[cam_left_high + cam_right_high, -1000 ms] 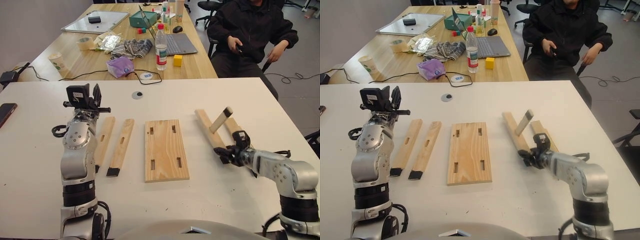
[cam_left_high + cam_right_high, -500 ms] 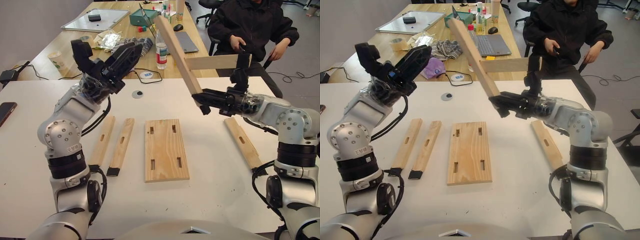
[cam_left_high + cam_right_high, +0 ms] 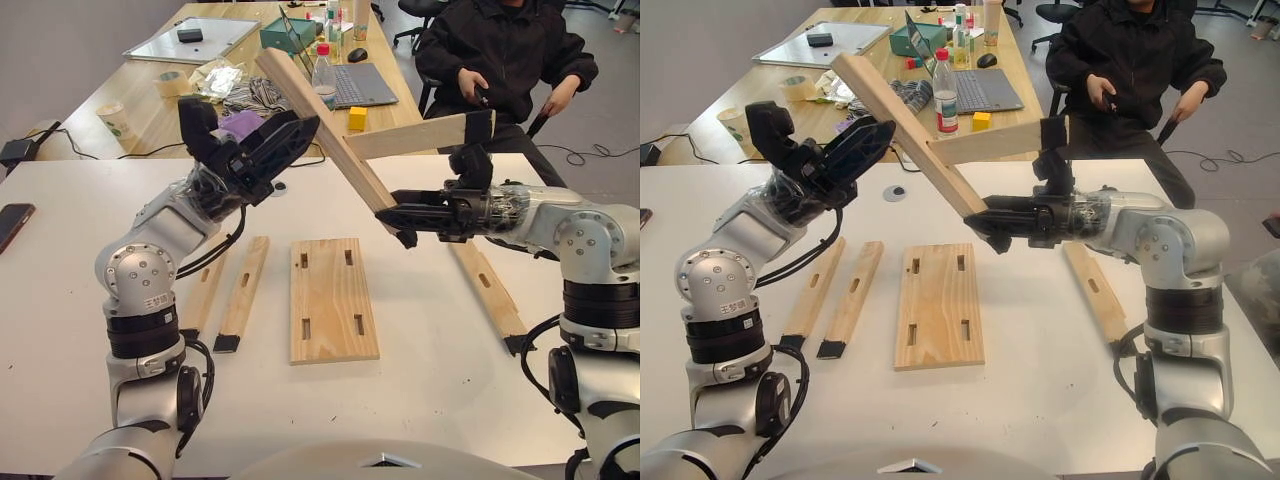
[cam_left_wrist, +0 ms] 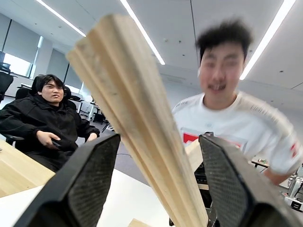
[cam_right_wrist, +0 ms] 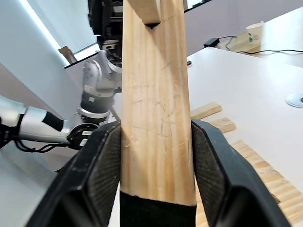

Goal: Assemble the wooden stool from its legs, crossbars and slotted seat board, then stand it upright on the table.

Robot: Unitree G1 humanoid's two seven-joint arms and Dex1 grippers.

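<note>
- The right gripper (image 3: 400, 213) is clamped on the black-capped end of a pale wooden stool leg (image 3: 322, 128) bearing a light wooden crossbar (image 3: 415, 135).
- The left gripper (image 3: 292, 145) has its fingers apart, straddling that leg.

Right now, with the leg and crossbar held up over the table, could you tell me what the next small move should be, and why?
Probably close the left gripper on the leg: its open fingers sit either side of the tilted leg, which the right gripper holds only near its black-capped end, with the crossbar jutting out.
</note>
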